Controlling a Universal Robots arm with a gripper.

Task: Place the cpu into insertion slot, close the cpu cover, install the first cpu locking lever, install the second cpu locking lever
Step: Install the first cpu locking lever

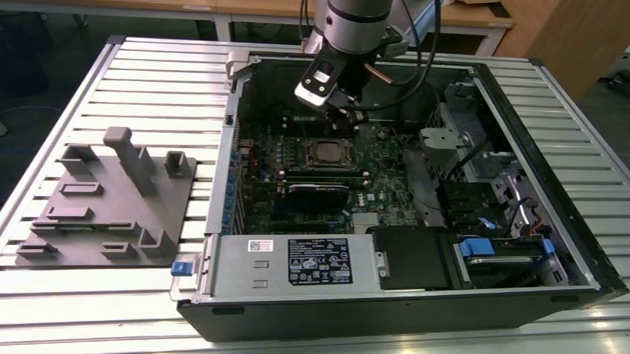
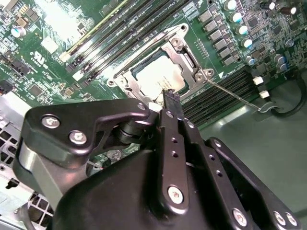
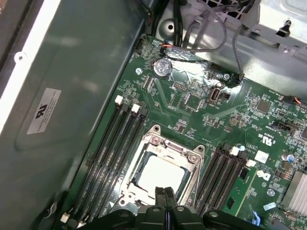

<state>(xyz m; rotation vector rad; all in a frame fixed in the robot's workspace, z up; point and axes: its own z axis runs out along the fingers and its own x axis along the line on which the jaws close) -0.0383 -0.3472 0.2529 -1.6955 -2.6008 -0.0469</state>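
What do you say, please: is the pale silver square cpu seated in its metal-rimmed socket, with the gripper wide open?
The black gripper is shut, as the first wrist view shows; the pale silver square cpu is indeed seated in its metal-rimmed socket.

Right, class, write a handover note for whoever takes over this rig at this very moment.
Gripper: shut, holding nothing, tips close over the cpu cover edge.
The cpu lies in the insertion slot, cover down over it.
Done: chip placed, cover closed, as far as shows.
Left: the levers; one locking lever juts out from the slot, seemingly unlatched.
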